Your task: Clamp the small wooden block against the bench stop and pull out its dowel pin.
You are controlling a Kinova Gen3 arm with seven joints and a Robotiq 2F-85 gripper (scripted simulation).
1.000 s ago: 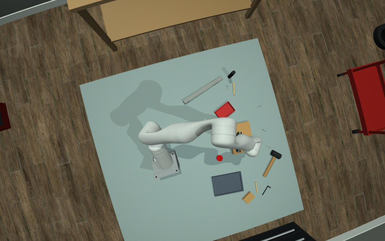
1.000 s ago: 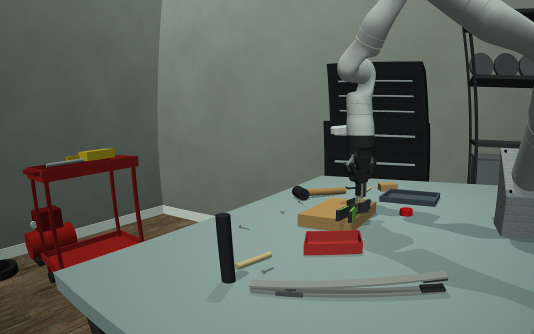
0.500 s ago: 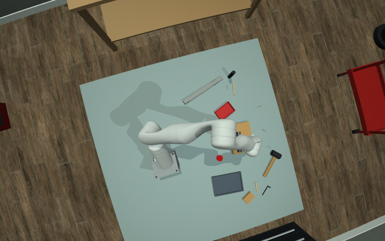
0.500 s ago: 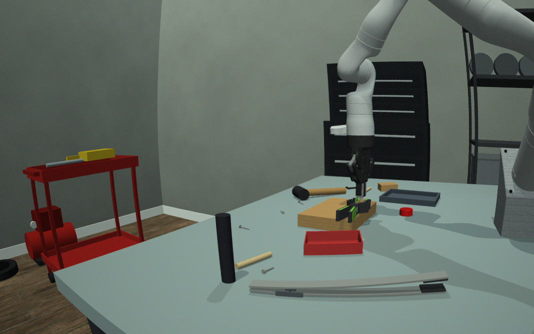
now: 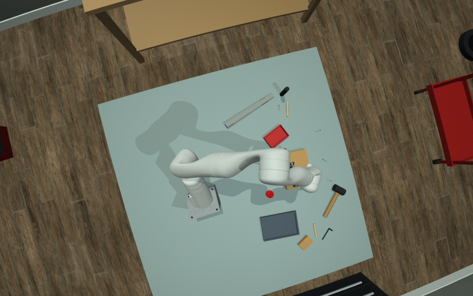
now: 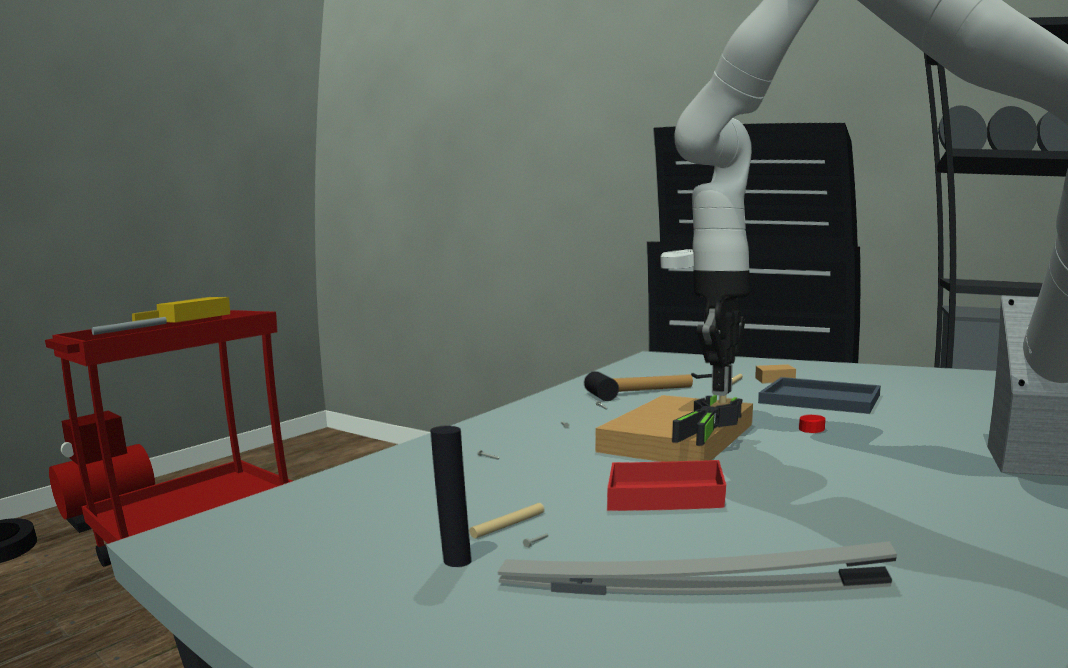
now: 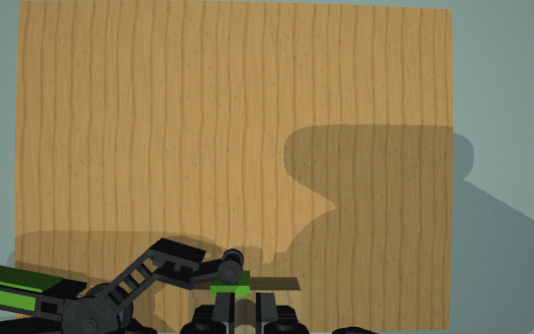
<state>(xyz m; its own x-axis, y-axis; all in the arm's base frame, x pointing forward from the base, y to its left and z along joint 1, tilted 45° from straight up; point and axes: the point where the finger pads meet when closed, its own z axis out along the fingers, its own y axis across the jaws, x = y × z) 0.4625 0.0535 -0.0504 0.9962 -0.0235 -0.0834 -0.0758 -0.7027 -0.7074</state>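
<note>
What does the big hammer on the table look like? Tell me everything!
The hammer has a fat, black, barrel-shaped head that looks like rubber. Its straight, light brown handle looks like wood. It lies on its side on the pale green table. The wooden board is nearby, but the hammer isn't touching it, and the robot isn't holding it.

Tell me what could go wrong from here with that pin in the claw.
Three risks, as I judge it:
The claw grips the pin close beside the clamp, so twisting might knock the clamp loose.
If the clamp's hold is weak, pulling up could lift or tilt the block off the board.
The pin looks round, so it may roll once set down; the grey tray's rim could stop it.
</note>
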